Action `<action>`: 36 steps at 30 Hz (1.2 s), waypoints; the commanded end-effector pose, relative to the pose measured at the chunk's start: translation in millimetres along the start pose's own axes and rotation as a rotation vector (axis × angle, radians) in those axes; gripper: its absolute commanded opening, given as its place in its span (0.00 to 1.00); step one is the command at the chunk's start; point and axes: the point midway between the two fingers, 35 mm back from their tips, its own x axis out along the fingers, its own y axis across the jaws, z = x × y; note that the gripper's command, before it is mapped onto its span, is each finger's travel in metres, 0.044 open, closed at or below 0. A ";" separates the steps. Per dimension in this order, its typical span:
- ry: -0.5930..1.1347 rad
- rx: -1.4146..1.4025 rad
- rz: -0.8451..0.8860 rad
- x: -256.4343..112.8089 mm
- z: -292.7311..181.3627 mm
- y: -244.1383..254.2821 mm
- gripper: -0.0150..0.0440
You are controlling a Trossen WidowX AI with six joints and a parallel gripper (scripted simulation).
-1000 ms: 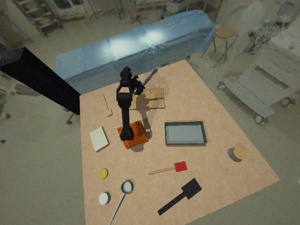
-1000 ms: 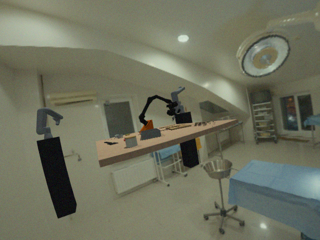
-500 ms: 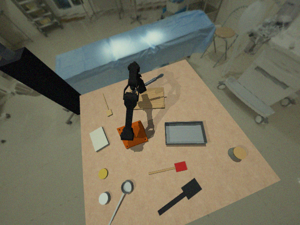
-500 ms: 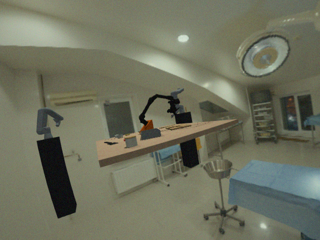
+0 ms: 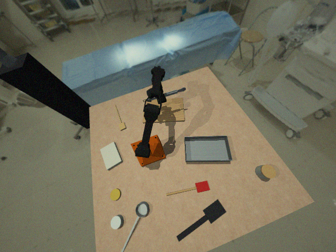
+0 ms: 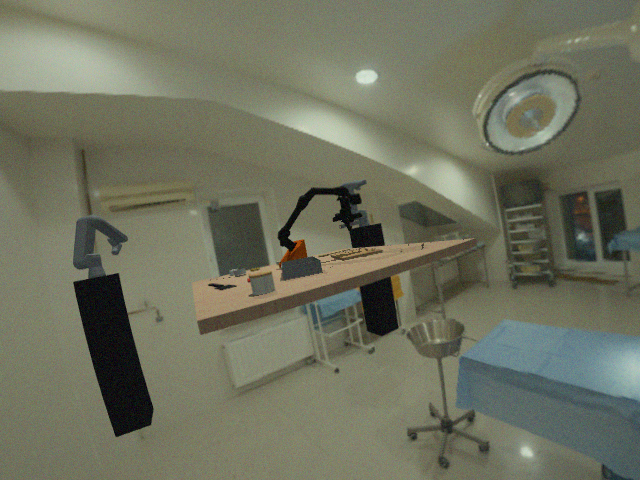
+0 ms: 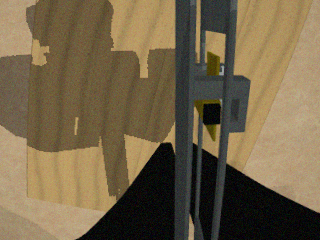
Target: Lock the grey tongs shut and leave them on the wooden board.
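The black arm [image 6: 306, 198] rises from its orange base [image 6: 295, 251] and reaches over the board [image 6: 356, 253]. The tin [image 6: 301, 268] stands between the board and a pot [image 6: 262, 283].

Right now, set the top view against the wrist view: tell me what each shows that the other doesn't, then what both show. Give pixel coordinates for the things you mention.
Only the top view: the roasting tin [image 5: 208, 160], a red-headed spatula [image 5: 202, 186], a ladle [image 5: 132, 230] and the orange base plate [image 5: 160, 146].

Only the wrist view: a yellow piece [image 7: 213, 62] and a small black block [image 7: 211, 114] by the tongs' bars.

Both: the grey tongs [image 5: 175, 92] [image 7: 182, 120], the wooden board [image 5: 177, 103] [image 7: 60, 172] beneath, and shadows across it.
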 end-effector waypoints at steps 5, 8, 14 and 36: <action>-0.006 -0.008 -0.007 -2.1 1.2 -1.8 0.00; -0.006 -0.008 -0.007 1.9 0.8 -2.4 0.00; -0.006 -0.008 -0.007 11.7 -0.2 -3.6 0.00; -0.005 -0.007 -0.007 48.2 -2.2 -6.1 0.00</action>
